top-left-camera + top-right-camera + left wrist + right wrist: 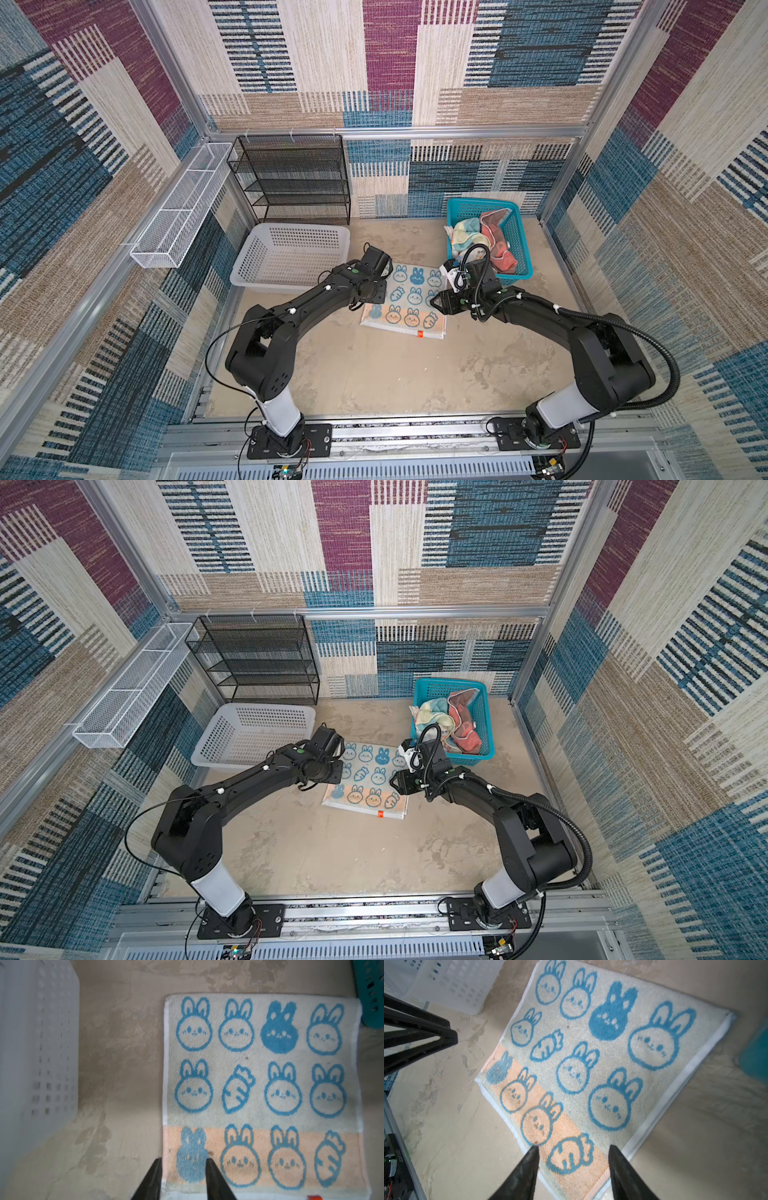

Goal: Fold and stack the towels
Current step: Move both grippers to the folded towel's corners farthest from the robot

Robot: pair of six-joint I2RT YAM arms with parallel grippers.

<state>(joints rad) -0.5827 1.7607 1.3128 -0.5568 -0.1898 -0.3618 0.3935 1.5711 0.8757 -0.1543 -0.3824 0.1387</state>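
A white towel (pixel 409 297) (pixel 370 777) printed with blue rabbit faces and a peach band lies folded flat on the table, in both top views. My left gripper (pixel 184 1160) (pixel 372 296) is open above its near left corner, with the solid blue rabbit between the fingers. Over the near right corner my right gripper (pixel 574 1148) (pixel 435 302) is open, straddling a carrot print. Neither holds the towel (pixel 259 1088) (pixel 591 1064). Further towels, a pale yellow one (pixel 465 239) and a coral one (pixel 500 249), lie crumpled in the teal basket (pixel 482 203).
A white perforated basket (pixel 299 227) stands left of the towel. Behind it a black mesh rack (pixel 291 178) stands against the back wall. A white wire shelf (pixel 178 208) hangs on the left wall. Bare table lies in front of the towel.
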